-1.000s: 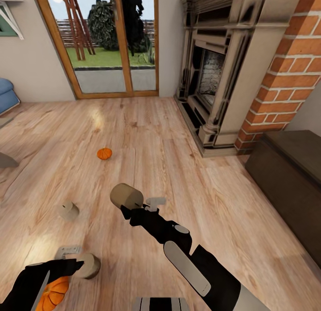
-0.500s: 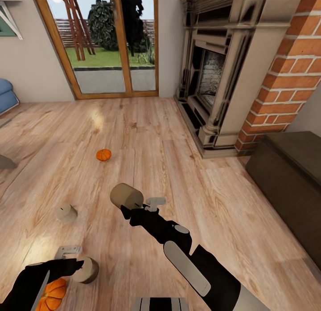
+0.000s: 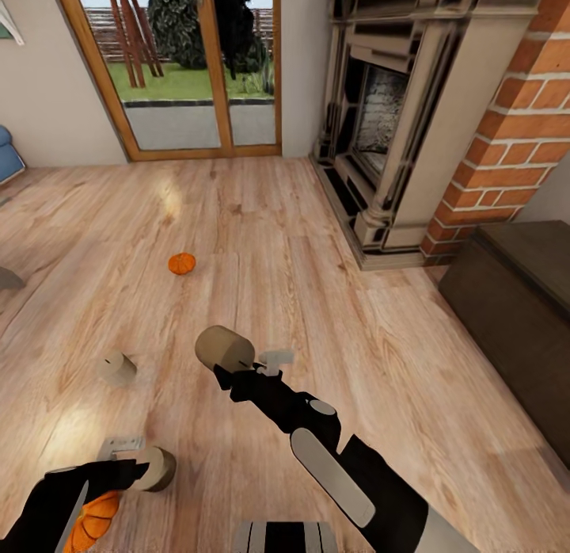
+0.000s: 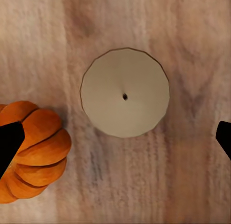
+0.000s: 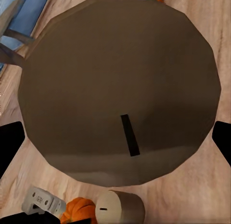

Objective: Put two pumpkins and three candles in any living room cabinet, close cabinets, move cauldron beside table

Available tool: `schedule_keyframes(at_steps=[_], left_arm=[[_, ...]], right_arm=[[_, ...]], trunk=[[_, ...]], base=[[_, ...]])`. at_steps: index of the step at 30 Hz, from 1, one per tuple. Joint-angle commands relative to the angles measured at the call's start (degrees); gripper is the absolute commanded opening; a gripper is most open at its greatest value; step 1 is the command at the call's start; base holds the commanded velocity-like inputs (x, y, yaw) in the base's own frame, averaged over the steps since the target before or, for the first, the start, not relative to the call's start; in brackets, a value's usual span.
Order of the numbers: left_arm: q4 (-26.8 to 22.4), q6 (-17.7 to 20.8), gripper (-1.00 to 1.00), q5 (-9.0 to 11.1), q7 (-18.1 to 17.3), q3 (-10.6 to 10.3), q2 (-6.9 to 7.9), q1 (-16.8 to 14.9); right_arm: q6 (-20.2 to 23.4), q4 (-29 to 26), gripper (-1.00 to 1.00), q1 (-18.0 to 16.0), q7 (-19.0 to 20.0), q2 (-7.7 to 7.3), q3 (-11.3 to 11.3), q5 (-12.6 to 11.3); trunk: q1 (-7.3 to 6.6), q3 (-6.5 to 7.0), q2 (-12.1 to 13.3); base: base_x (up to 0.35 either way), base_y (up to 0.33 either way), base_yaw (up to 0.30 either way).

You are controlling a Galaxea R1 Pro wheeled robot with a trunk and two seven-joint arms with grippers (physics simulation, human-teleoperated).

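On the wood floor: a small pumpkin (image 3: 181,263) lies well ahead, a loose candle (image 3: 117,368) nearer on the left
Right gripper (image 3: 237,368): clamped on a candle (image 3: 225,348), carried above the floor; in its wrist view the candle's end lies between the fingertips
Left gripper (image 3: 136,459): jaws spread wide, hovering over an upright candle (image 4: 124,92) it does not grip
Second pumpkin (image 4: 31,149): on the floor just beside that candle
Cabinet (image 3: 522,315): far right, beside the fireplace (image 3: 396,125), shut
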Motion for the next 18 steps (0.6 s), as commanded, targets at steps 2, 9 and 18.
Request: schedule_keyframes(at_steps=[2, 9, 18], left_arm=[[-0.1, 0.2, 1.00, -0.6, -0.5, 0.1, -0.06, 0.0], [-0.1, 0.2, 1.00, -0.6, -0.5, 0.1, -0.18, 0.0], [0.0, -1.4, 1.00, -0.6, -0.6, 0.1, -0.96, -1.7]], right_arm=[[0.2, -1.0, -1.00, -0.1, -0.4, -0.03, 1.4, -0.4], [0.0, -8.9, -1.00, -0.1, -0.4, -0.79, 10.8, -0.1], [-0.1, -9.5, -1.00, -0.1, -0.4, -0.90, 11.4, -0.1]], trunk=[[0.04, -0.49, 0.0], [0.22, -2.04, -0.1], [0.45, -4.04, -0.3]], base=[[0.000, 0.000, 0.000], [0.000, 0.000, 0.000], [0.000, 0.000, 0.000]])
